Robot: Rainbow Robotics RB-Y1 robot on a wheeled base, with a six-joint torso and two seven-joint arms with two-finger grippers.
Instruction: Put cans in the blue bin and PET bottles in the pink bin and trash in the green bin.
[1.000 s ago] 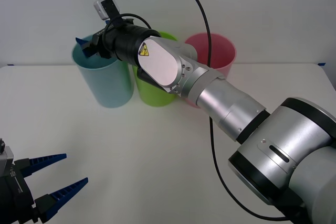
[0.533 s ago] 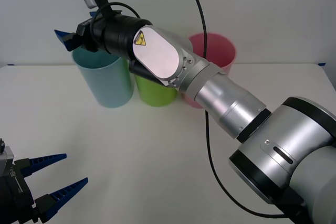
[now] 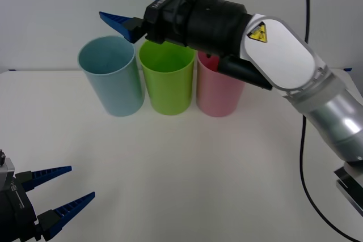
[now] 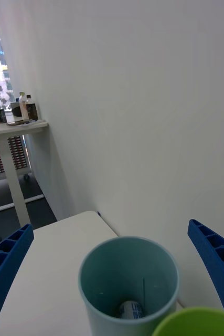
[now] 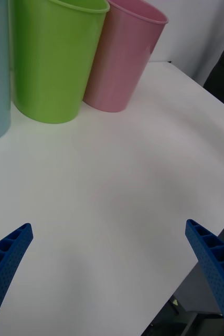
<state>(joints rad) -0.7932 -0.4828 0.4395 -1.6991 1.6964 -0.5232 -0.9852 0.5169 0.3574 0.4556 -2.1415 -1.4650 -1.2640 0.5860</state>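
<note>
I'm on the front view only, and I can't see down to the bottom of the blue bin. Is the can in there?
Observer: Yes. The right wrist view looks down into the blue bin, and the can is at its bottom. The right gripper is open above the bins and holds nothing.
Operator: Okay. What's beyond the table on that side?
Observer: Past the table's corner there's a desk by a window, with bottles on top of it.
</note>
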